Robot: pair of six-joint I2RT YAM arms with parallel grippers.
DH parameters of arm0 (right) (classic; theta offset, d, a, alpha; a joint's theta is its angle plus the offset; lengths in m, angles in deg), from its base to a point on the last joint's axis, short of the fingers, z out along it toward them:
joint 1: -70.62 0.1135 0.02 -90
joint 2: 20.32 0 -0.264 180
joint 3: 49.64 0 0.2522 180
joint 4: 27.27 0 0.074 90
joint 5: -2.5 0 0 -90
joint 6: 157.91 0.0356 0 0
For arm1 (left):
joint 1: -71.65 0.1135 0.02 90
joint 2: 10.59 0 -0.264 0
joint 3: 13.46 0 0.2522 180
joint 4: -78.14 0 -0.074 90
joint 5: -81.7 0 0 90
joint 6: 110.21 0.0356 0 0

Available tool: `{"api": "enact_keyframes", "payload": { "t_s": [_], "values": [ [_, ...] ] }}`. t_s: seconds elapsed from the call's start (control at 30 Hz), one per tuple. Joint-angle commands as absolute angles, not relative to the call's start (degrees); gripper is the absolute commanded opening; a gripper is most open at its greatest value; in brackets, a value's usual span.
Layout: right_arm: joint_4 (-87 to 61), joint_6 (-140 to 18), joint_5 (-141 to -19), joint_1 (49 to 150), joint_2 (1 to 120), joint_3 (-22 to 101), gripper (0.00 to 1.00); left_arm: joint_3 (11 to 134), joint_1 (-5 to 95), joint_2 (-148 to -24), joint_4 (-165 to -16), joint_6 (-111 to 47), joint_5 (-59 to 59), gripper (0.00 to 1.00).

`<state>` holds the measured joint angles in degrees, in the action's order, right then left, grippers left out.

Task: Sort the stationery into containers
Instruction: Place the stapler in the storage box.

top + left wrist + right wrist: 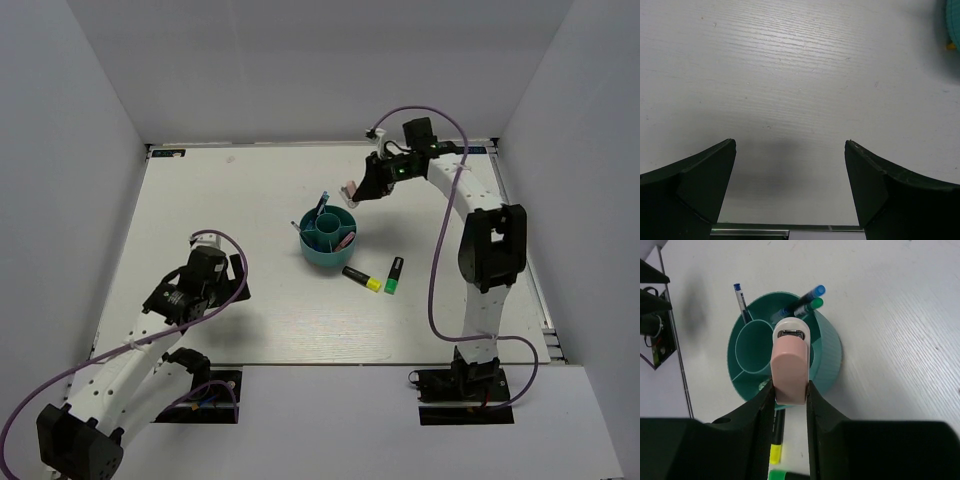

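A pink stapler point(789, 365) hangs over the teal organizer point(826, 342), clamped between the right fingers point(761, 407); blue pens point(812, 294) stand inside, a yellow-capped marker point(362, 278) and a green-capped marker point(394, 275) lie on the bench point(250, 200) just beside, and the left fingers point(705, 172) gape empty, well apart
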<state>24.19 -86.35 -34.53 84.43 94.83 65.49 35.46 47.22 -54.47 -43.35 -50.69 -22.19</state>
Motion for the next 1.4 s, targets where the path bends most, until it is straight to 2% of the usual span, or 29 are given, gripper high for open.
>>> {"api": "enact_keyframes", "payload": {
  "t_s": [0.0,0.47,0.77,0.8,0.83,0.9,1.0,1.07,1.23,1.33,1.37],
  "values": [
    [24.29,-90.23,-32.21,87.23,94.55,70.47,0.0,35.11,47.74,-54.79,-44.41,-50.09,-22.54,1.0],
    [19.2,-91.73,-42.93,91.72,95.78,63.53,0.0,35.11,47.74,-55.32,-44.07,-50.0,-22.28,1.0],
    [19.98,-92.43,-46.72,93.04,96.84,63.7,0.0,35.02,47.74,-54.8,-44.24,-50.0,-22.19,1.0],
    [20.68,-93.04,-46.8,93.38,96.93,63.88,0.03,35.11,47.74,-54.71,-44.24,-50.0,-22.27,1.0],
    [21.12,-93.31,-46.72,93.65,96.93,63.79,0.13,35.11,47.83,-54.88,-44.07,-50.0,-22.27,1.0],
    [21.65,-93.84,-47.16,93.83,96.93,63.71,0.22,35.11,47.83,-54.88,-44.15,-50.26,-22.27,1.0],
    [22.09,-94.01,-47.68,94.09,96.67,63.44,0.42,35.02,47.74,-54.97,-44.24,-50.18,-22.19,1.0],
    [22.09,-93.93,-47.77,94.09,96.22,63.27,0.49,35.11,47.83,-54.88,-44.24,-50.18,-22.36,1.0],
    [21.39,-92.44,-48.04,93.65,94.2,62.91,0.5,35.11,47.83,-54.71,-44.15,-50.18,-22.27,1.0],
    [20.69,-90.51,-49.43,93.13,91.92,61.6,0.45,35.02,47.74,-54.44,-44.33,-50.18,-22.19,1.0],
    [20.34,-89.19,-50.05,93.12,90.35,61.07,0.38,35.02,47.74,-54.36,-44.15,-50.27,-22.19,1.0]
  ]
}}
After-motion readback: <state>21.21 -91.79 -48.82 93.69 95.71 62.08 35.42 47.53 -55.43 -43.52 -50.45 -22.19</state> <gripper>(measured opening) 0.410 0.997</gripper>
